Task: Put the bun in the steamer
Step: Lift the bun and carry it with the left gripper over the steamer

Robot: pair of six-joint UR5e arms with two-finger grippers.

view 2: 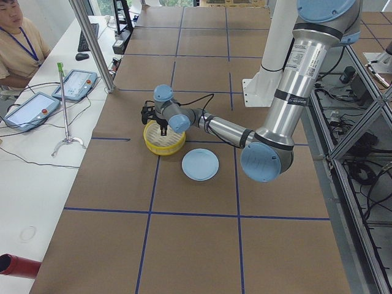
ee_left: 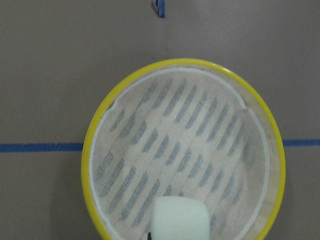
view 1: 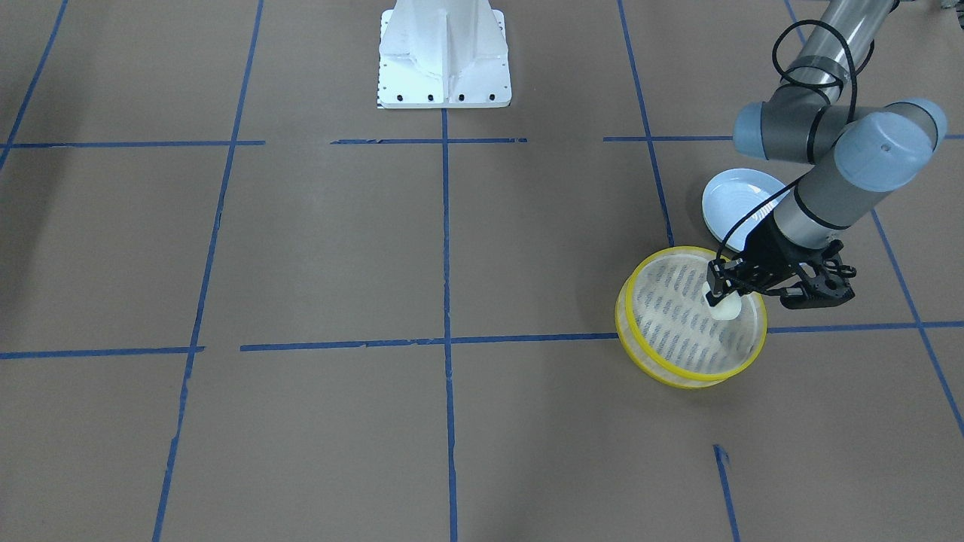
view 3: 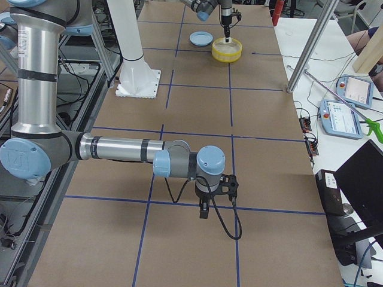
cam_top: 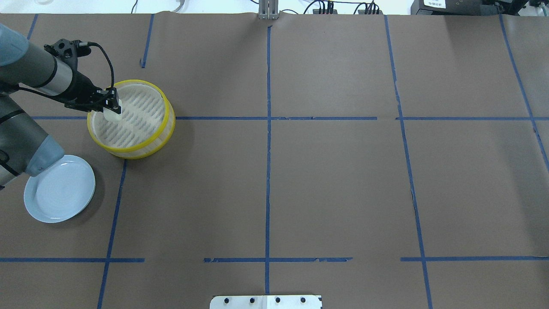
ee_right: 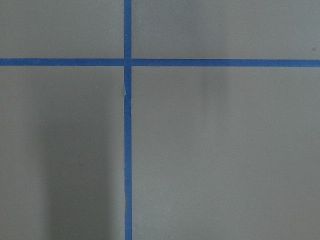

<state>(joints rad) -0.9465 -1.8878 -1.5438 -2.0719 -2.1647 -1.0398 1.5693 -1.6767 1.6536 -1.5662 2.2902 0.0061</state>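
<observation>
Silver-grey arms [view 1: 825,197] with pale-blue joint caps [view 1: 889,150], black cables [view 1: 776,51].

bun [ee_left: 179,218] cropped below (wrist view), plate [view 1: 732,200] half-hidden

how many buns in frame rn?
1. The bun is in the left gripper, jaws shut on it, over the steamer base near its rim. None on the plate, though the arm covers a sliver of it.

overhead: behind, downward | front: opposite, steep | both share steamer [cam_top: 138,152]
</observation>
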